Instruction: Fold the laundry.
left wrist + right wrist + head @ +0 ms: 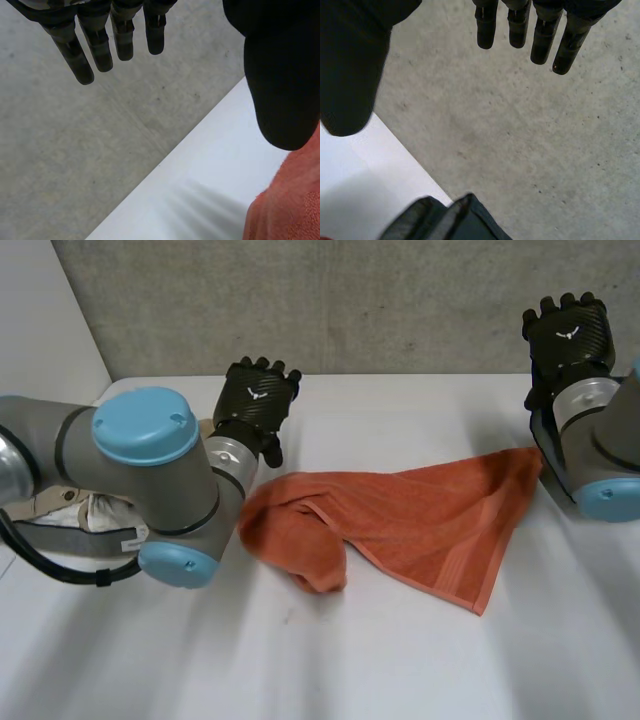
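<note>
Head view: my left hand (258, 400) and right hand (567, 335) hover, fingers (82, 60) straight and empty, flanking the rumpled orange towel (430, 520).

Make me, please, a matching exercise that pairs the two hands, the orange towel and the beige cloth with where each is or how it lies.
Things:
1. left hand
2. right hand
3. orange towel
4. beige cloth

Places and states:
a. rumpled, in the middle of the table
b. open, near the towel's bunched end
c. partly hidden by the left arm
d. open, near the towel's spread-out corner

Pairs: 1-b, 2-d, 3-a, 4-c.
</note>
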